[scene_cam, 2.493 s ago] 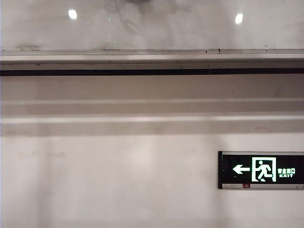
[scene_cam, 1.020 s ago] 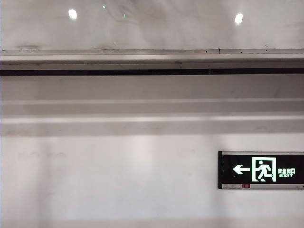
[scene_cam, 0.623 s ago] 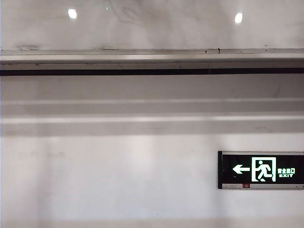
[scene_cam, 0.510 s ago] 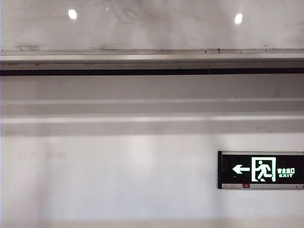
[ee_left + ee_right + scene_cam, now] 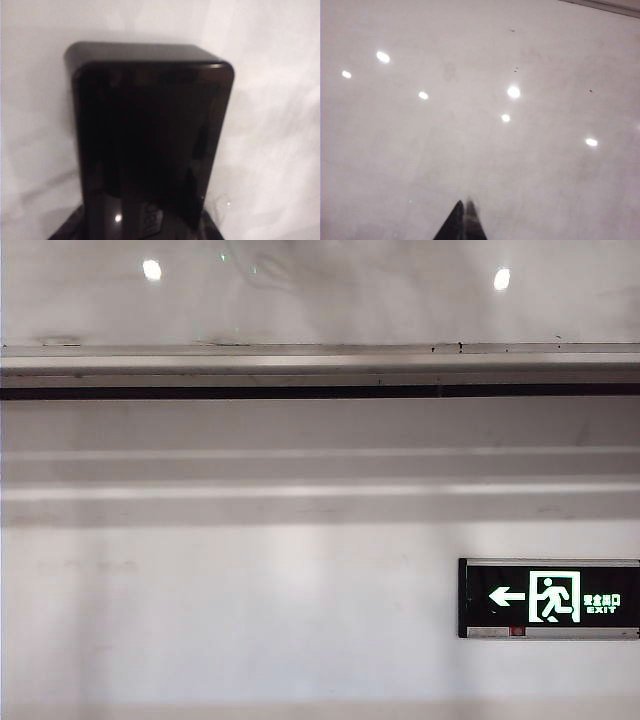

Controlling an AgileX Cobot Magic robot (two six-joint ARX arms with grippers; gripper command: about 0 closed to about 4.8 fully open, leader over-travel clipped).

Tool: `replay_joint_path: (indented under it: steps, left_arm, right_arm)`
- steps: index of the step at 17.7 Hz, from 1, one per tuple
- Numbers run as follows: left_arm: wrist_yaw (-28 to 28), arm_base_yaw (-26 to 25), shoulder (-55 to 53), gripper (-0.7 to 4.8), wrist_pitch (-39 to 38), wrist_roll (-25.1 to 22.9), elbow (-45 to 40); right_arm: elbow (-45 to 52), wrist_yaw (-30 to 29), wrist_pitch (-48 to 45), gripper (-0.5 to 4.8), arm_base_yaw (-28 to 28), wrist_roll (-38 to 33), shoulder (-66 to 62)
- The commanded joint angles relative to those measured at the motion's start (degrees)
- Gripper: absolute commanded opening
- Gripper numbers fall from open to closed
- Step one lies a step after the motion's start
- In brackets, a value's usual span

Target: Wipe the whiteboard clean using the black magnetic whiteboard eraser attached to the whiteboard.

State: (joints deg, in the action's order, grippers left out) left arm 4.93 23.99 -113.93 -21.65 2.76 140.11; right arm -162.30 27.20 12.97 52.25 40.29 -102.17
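Observation:
The black magnetic whiteboard eraser (image 5: 150, 130) fills the left wrist view, a glossy black block with rounded corners lying against the whiteboard (image 5: 270, 100). My left gripper (image 5: 145, 220) is shut on it, and its dark fingers (image 5: 67, 231) show only at the block's near end. In the right wrist view my right gripper (image 5: 464, 212) is shut and empty, its tips together in front of the glossy whiteboard (image 5: 480, 125), which mirrors several round lights. The exterior view shows only the whiteboard's lower band (image 5: 320, 300) and no gripper.
A silver-grey rail (image 5: 320, 360) edges the board's bottom, with a thin black strip (image 5: 320, 392) under it. Below lies matte white wall (image 5: 250, 610) with a green-lit exit sign (image 5: 548, 598) at the right. Small dark specks (image 5: 516, 69) mark the board.
In the exterior view a faint dark reflection along the board's top edge has shifted and faded. Everything else stays the same.

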Motion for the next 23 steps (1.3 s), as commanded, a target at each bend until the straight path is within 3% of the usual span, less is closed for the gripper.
replay_joint_path:
  steps: [1,8,12,19,23]
  left_arm:
    - [3.41,-1.84,0.66,1.1,0.7,0.9,2.56]
    - [-0.9,0.79,-0.87,1.1,-1.31,-0.2,2.8]
    - [-7.91,2.95,-2.01,1.1,-0.46,-0.5,2.82]
    - [-12.5,1.9,-2.43,1.1,5.97,5.05,2.89]
    - [-12.74,-0.63,-2.4,1.1,5.77,9.55,2.91]
  right_arm:
    - [-0.17,-0.07,-0.79,-0.05,0.11,-0.2,0.33]
    - [-0.17,-0.02,-0.77,-0.05,0.13,-0.22,0.33]
    - [-0.17,0.17,-0.37,-0.05,0.13,-0.24,0.33]
    - [-0.17,0.2,0.48,-0.05,0.15,-0.24,0.35]
    - [-0.17,0.17,0.5,-0.05,0.15,-0.26,0.35]
